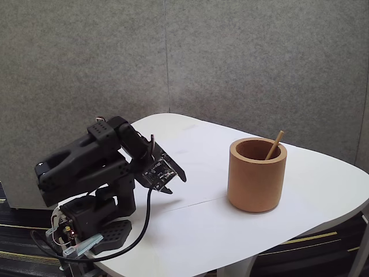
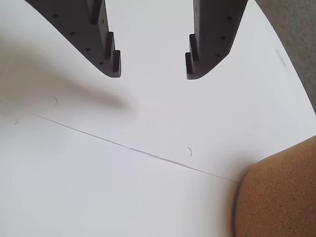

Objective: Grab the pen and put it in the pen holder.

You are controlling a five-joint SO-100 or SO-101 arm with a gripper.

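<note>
Currently my gripper [image 2: 153, 74] hangs with fingers apart and empty over bare table [image 2: 98, 187] at upper centre of the wrist view. At right in the fixed view, the pen [image 1: 274, 144] leans inside the pen holder [image 1: 256, 184] — tip propped on the rim — so placement looks complete.

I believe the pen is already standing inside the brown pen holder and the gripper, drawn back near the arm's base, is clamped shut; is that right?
Not quite. The pen does lean inside the pen holder, and the gripper sits back near the arm's base, but it is open and empty: the wrist view shows a wide gap of bare white table between its fingers.
</note>
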